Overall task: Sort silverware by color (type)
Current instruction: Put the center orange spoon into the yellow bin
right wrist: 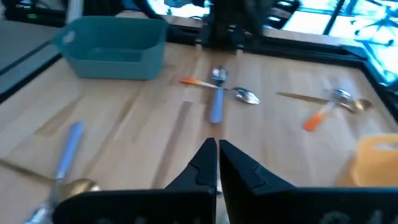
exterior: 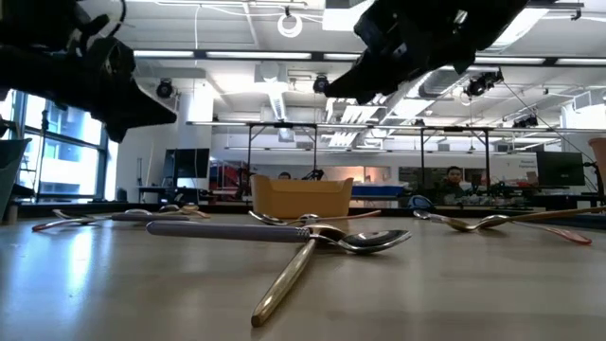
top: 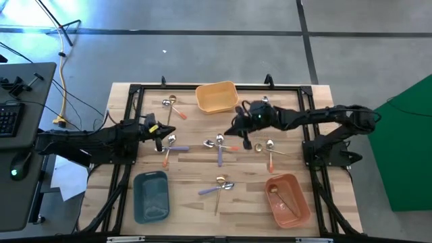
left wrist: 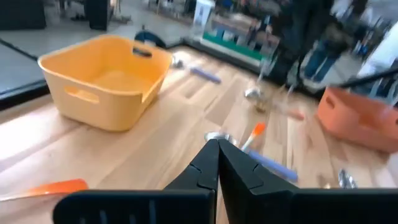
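Several slim spoons lie flat on the wooden table (top: 196, 169). A gold and an orange-handled one (top: 172, 104) lie at the far left. A lavender and an orange one (top: 169, 145) lie crossed under my left gripper (top: 164, 132). More lie at the centre (top: 219, 145), right of centre (top: 264, 148) and near the front (top: 219, 187). My left gripper (left wrist: 217, 163) is shut and empty above the table. My right gripper (top: 233, 127) is also shut and empty (right wrist: 217, 163), above the centre spoons.
A yellow-orange tray (top: 216, 96) stands at the far middle, a teal tray (top: 150, 196) at the near left and a pink-orange tray (top: 287, 199) at the near right. A black frame (top: 135, 91) rims the table. A desk with a keyboard (top: 8, 118) stands to the left.
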